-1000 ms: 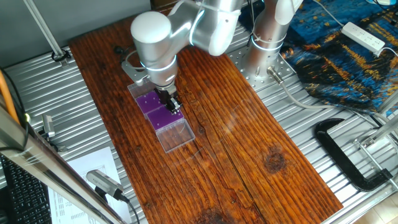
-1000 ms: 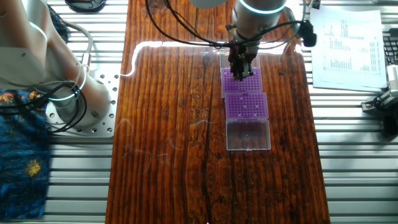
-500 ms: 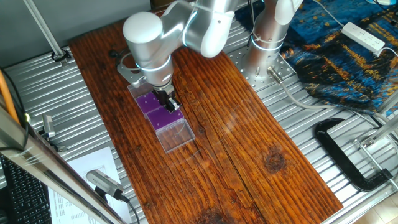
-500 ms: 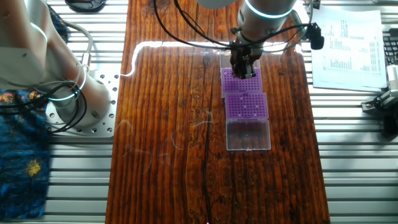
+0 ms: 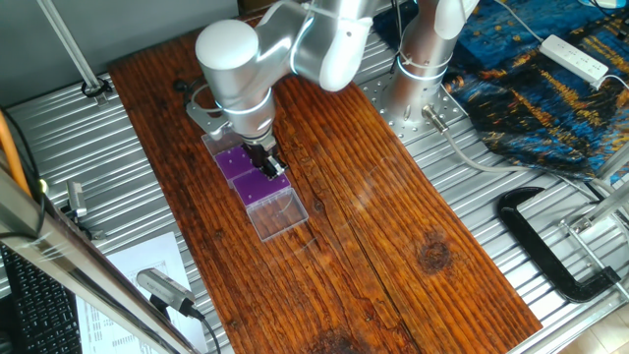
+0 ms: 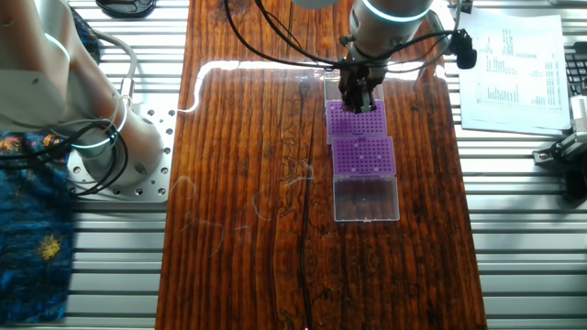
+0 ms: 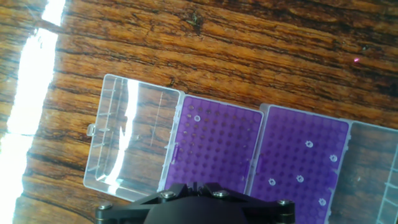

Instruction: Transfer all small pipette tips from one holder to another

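**Pincer poised over the rack nearer the arm's base**

Two purple racks sit end to end on the wooden worktop (image 6: 248, 183), each in a clear hinged box with its lid folded flat outward. In the hand view the left holder (image 7: 214, 149) shows one pale pipette tip (image 7: 197, 118) near its upper left corner — the rest of its grid reads as dark holes. The right holder (image 7: 305, 165) carries several tips scattered over its grid, among them one at (image 7: 308, 144). The clear lid (image 7: 134, 137) of the left box lies open beside it, catching glare.

From the fixed views the pincer (image 6: 359, 99) hangs upright over the rack lying nearer the robot's base (image 6: 353, 119), with the second rack (image 6: 363, 156) just beyond it. Its fingers (image 5: 270, 165) look close together, but whether they are pressed tight or pinching a tip I cannot tell — the tips are too small. The hand view shows the black underside of the hand only along the bottom edge.
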`<state>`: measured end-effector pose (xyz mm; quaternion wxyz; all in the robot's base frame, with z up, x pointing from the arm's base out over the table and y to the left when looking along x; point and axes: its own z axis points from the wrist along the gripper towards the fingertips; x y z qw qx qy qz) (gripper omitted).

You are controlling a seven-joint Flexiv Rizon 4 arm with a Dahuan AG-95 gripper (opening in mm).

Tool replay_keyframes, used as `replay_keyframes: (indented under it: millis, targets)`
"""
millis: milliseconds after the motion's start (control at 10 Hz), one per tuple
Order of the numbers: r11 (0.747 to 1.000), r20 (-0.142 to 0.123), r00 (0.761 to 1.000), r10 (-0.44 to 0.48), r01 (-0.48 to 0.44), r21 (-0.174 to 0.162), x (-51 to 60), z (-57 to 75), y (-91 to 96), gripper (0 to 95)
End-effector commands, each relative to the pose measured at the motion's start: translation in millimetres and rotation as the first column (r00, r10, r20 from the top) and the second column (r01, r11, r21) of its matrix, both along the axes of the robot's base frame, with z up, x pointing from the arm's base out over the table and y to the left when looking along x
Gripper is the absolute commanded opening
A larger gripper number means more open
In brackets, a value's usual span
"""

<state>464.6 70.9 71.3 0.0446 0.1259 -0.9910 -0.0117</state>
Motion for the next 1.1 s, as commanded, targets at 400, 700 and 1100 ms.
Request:
replay_keyframes:
  millis: [400, 700, 1100]
  targets:
    - [1.0, 0.004, 1.0, -0.004, 0.004, 0.002, -1.5, 1.6, 2.5, 0.0]
    - [1.0, 0.009, 1.0, -0.004, 0.004, 0.01, -5.1, -0.9, 2.9, 0.0]
    - [1.0, 0.016, 1.0, -0.024, 0.024, 0.012, -16.6, -9.1, 13.3, 0.0]
